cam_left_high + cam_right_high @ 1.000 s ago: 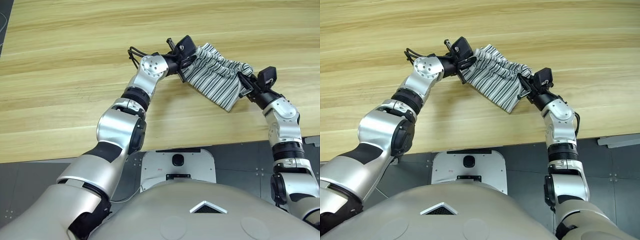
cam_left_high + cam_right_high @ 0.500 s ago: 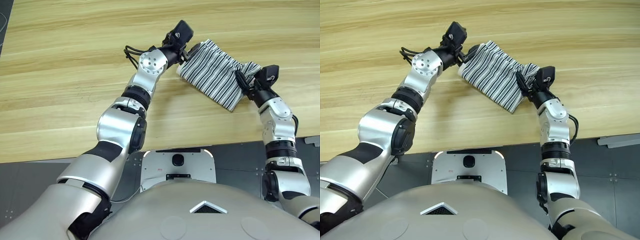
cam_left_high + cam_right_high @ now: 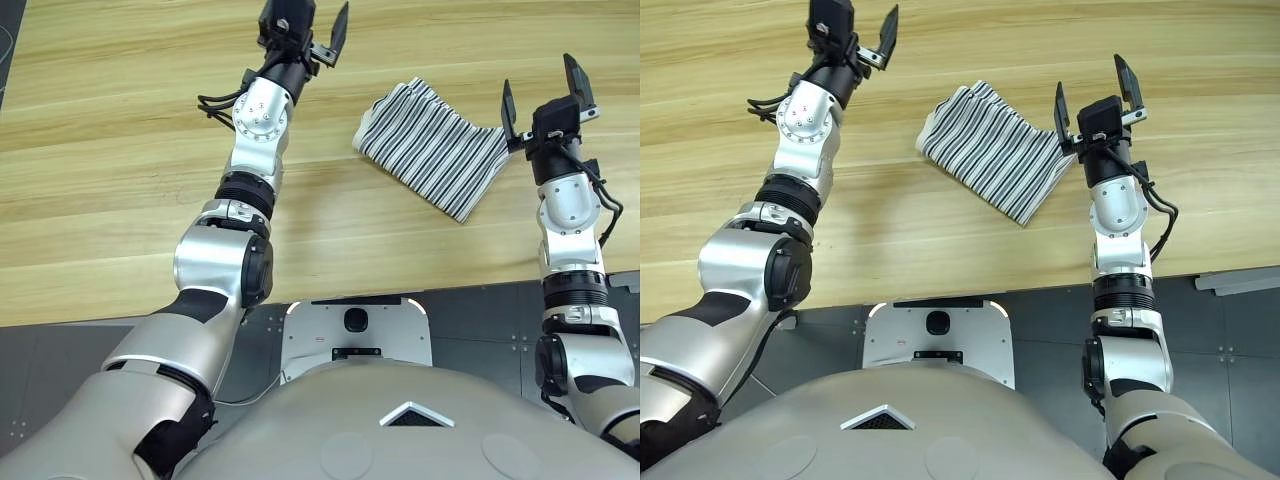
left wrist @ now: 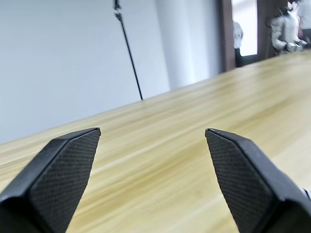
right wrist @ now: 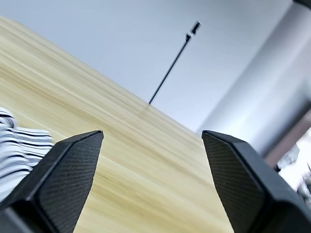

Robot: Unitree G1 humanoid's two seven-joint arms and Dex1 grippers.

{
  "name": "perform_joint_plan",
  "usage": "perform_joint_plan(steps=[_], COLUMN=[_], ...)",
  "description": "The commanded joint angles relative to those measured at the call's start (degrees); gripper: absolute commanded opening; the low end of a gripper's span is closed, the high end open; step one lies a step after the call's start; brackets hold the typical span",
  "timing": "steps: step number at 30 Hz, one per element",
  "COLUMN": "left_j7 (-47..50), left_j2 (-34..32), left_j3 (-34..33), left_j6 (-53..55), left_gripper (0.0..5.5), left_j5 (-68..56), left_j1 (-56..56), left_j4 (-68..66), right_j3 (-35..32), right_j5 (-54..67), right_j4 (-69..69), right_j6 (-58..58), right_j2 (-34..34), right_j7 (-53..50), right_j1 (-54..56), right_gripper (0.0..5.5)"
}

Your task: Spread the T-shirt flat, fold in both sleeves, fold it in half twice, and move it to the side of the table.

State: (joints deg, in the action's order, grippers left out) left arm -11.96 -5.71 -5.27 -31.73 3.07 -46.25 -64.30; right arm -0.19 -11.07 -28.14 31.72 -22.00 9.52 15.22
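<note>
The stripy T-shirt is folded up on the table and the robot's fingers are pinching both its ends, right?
Not quite. The T-shirt lies folded on the table, but nothing pinches it: the left eye view shows the left gripper and the right gripper lifted clear of it, fingers open.

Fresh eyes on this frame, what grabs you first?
The striped T-shirt, folded into a compact bundle, lies on the wooden table between the two arms. Next, both arms are raised on either side of it. The left gripper and right gripper each have their fingers spread wide, and neither holds the cloth.
</note>
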Motion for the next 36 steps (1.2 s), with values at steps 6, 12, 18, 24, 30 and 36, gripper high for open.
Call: perform_joint_plan(steps=[6,12,18,24,30,36], left_j7=[-0.34,0.34,1.33,2.12,2.58,3.41], left_j2=[-1.96,-1.27,-0.48,0.12,0.16,-0.25], left_j3=[-4.00,-4.16,-4.31,-4.29,-4.46,-5.36], left_j6=[3.05,8.68,10.25,10.12,9.73,8.98], left_gripper=[4.05,4.05,4.05,4.05,4.05,4.05], left_j5=[-8.56,-11.63,-12.30,-12.21,-11.99,-11.88], left_j1=[14.95,21.55,23.39,24.29,24.58,25.05], left_j4=[25.15,38.18,41.24,42.56,42.85,43.67], right_j3=[6.46,4.30,3.38,5.50,6.59,3.10], right_j5=[5.84,10.74,10.76,4.91,0.04,1.89], right_j4=[-12.97,-28.44,-39.66,-44.58,-46.97,-47.70], right_j6=[-0.37,-3.52,-6.34,-8.79,-15.93,-19.69], right_j2=[0.89,4.86,7.14,6.39,3.82,0.07], right_j7=[20.14,29.02,32.22,21.09,4.31,-3.01], right_j1=[11.59,21.61,26.05,25.33,24.74,24.50], right_gripper=[4.61,5.45,5.45,5.45,5.45,5.45])
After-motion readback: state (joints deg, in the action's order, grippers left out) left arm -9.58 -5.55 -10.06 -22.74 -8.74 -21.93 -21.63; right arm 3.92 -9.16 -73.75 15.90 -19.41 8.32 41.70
